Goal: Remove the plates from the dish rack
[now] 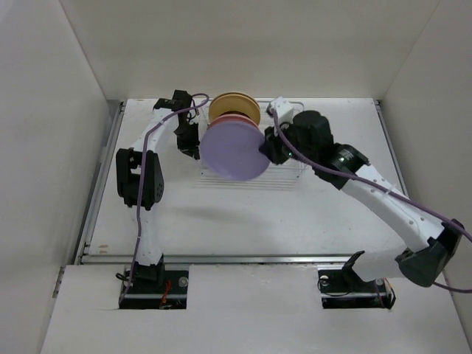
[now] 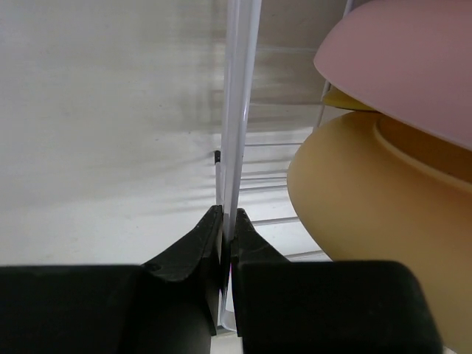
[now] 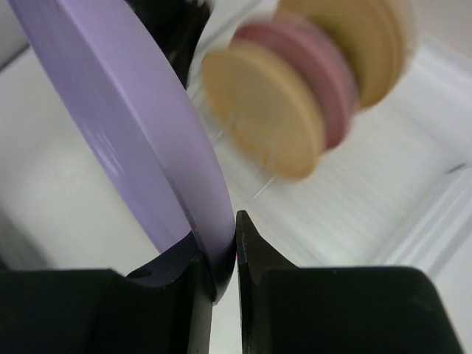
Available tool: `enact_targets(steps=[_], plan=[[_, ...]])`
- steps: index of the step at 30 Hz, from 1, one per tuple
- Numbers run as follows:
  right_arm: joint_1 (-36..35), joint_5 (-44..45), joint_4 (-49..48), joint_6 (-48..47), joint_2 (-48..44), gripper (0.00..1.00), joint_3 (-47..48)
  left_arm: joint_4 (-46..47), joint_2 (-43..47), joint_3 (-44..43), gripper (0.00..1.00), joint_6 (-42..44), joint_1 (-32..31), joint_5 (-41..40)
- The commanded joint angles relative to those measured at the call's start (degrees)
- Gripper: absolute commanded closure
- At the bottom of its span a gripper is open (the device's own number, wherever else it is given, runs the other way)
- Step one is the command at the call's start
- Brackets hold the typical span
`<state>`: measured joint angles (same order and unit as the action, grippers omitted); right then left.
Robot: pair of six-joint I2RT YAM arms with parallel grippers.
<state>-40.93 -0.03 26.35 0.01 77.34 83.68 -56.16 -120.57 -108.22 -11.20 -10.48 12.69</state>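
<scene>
The flat white desk (image 1: 332,214) carries one rectangular dish rack of thin silver-white wire (image 1: 280,179). Five round plates show. Four stand on edge in the rack: a pale tan one (image 3: 262,110), a pink one (image 3: 324,74) and two yellow-tan ones (image 3: 372,44). The fifth, a plain lavender plate (image 1: 232,150), is tilted and apart from them, its rim pinched in the right hand (image 3: 234,228). The left hand (image 2: 227,221) is clamped on the rack's wire at its left side.

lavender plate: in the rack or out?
Apparently out of its slot: fingers of the right gripper clamp the lavender plate by its rim, apart from the other plates in the dish rack. Clear of the wires: cannot tell.
</scene>
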Motion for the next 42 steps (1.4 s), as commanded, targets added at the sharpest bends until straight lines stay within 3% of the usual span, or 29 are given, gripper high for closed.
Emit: enact_targets(steps=[1,6,12,13,14,16,17,18,21,24,25,29,33,38,42], plan=[[-0.4,-14.7,8.8,10.1,3.4,1.0,-9.7,3.0,2.1,0.9,1.0,-11.1,0.4,3.5],[-0.4,-16.9,0.7,16.8,3.4,1.0,-21.8,4.9,2.1,1.6,1.0,-12.5,0.4,5.9],[-0.4,-14.9,1.2,18.5,11.9,0.99,-22.6,4.9,2.7,1.1,1.0,-4.2,0.4,0.7],[-0.4,-14.9,1.2,18.5,14.1,0.96,-23.1,4.9,3.3,0.3,0.99,-3.0,0.4,0.1],[-0.4,-14.9,1.2,18.5,15.2,0.81,-23.1,4.9,3.3,-0.2,0.93,-1.8,0.4,-1.4],[0.1,-13.2,1.2,18.5,16.6,0.75,-23.1,4.9,5.5,-0.2,0.88,1.6,0.4,-3.4],[0.1,-12.5,1.2,19.1,16.6,0.72,-23.1,5.4,6.4,-0.2,0.83,2.8,0.4,-4.3],[0.1,-11.9,0.4,19.1,16.6,0.67,-23.6,6.2,7.2,0.4,0.6,4.0,0.4,-6.2],[0.7,-11.3,-0.9,19.1,16.0,0.55,-24.2,7.8,11.9,0.9,0.19,8.6,-0.8,-10.3],[0.7,-10.0,-0.3,19.1,14.3,0.41,-23.0,10.4,15.4,2.5,0.16,14.2,-1.4,-10.4],[0.7,-10.0,-0.2,19.1,13.5,0.41,-23.0,11.3,16.6,3.1,0.16,16.2,-1.9,-9.5],[1.2,-8.8,0.3,19.1,7.8,0.36,-21.3,16.3,21.8,6.3,0.29,27.8,-5.5,-7.0],[1.2,-6.0,0.9,19.1,3.4,0.31,-17.9,12.9,18.5,4.2,0.36,37.8,-10.4,-5.6],[1.7,-4.4,1.5,17.5,0.7,0.29,-16.4,12.3,12.7,-0.3,0.32,40.6,-14.7,-11.7],[2.3,-4.4,2.0,17.5,-0.5,0.29,-16.4,13.7,10.4,-1.7,0.34,41.2,-15.3,-13.4]])
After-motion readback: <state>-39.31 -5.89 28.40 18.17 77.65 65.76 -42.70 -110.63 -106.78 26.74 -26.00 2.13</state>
